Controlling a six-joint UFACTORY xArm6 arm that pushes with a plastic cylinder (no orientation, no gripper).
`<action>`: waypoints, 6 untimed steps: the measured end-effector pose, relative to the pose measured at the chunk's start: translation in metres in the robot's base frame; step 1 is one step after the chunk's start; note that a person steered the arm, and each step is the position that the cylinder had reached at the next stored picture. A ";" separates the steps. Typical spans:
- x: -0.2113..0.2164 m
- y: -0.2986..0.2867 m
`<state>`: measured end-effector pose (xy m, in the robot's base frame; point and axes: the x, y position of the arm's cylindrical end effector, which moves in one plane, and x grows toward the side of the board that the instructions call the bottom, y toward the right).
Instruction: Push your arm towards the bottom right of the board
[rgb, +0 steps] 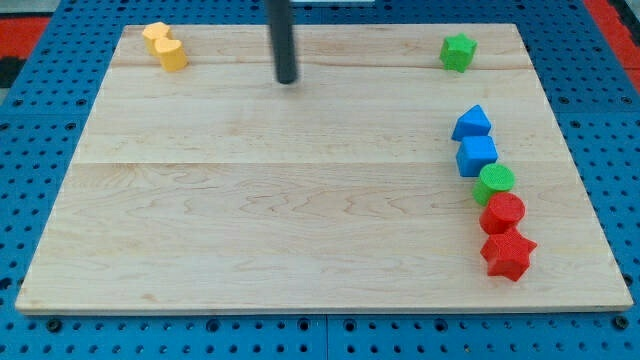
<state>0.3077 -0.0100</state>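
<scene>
My tip (288, 80) is the lower end of a dark rod that comes down from the view's top, left of centre, and moves over the wooden board (280, 200). It touches no block. A yellow block (165, 46) lies in the top left corner, well left of the tip. A green star-like block (458, 52) sits near the top right. Down the right side runs a chain of blocks: a blue triangle (472, 123), a blue cube (478, 155), a green cylinder (495, 182), a red cylinder (502, 212) and a red star (508, 254).
The board lies on a blue pegboard table (40, 120) with rows of holes. The board's bottom edge (320, 308) runs near the view's bottom. A red strip (615, 15) shows at the view's top right corner.
</scene>
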 end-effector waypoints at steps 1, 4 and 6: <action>0.009 0.085; 0.121 0.296; 0.224 0.288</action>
